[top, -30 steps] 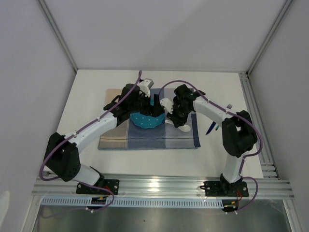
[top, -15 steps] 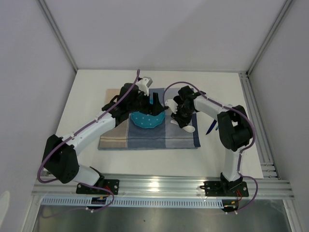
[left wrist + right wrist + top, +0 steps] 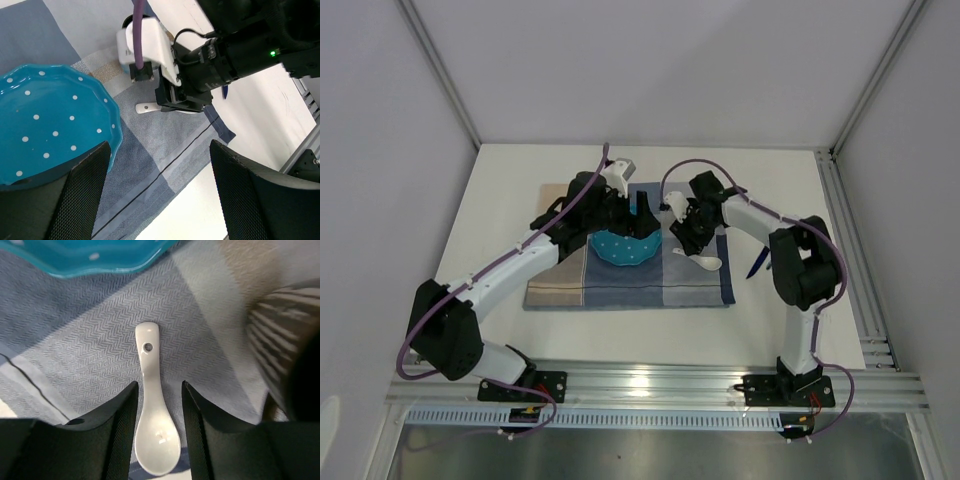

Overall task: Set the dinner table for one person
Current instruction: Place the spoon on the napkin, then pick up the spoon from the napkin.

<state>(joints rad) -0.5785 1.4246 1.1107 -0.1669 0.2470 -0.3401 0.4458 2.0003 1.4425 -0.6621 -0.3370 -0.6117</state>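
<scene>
On placemat (image 3: 90, 355) mid dinner table (image 3: 500, 200), right of plate (image 3: 100, 257), spoon (image 3: 151, 400) lies flat, handle toward plate, straight under my right gripper (image 3: 156, 387): fingers (image 3: 120, 430) apart, flanking it, not touching. My left gripper (image 3: 160, 147) gapes beside plate.

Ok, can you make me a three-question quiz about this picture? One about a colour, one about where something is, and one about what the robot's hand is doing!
1. The dotted plate is: A red; B teal; C yellow.
2. The white soup spoon lies: A on the checked placemat; B on the plate; C in a cup.
3. The right gripper is: A shut on the spoon; B shut on the plate; C open over the spoon.
Answers: 1 B, it shows teal with white dots. 2 A, it lies flat on the cloth. 3 C, gaps show on both sides of the spoon.
</scene>
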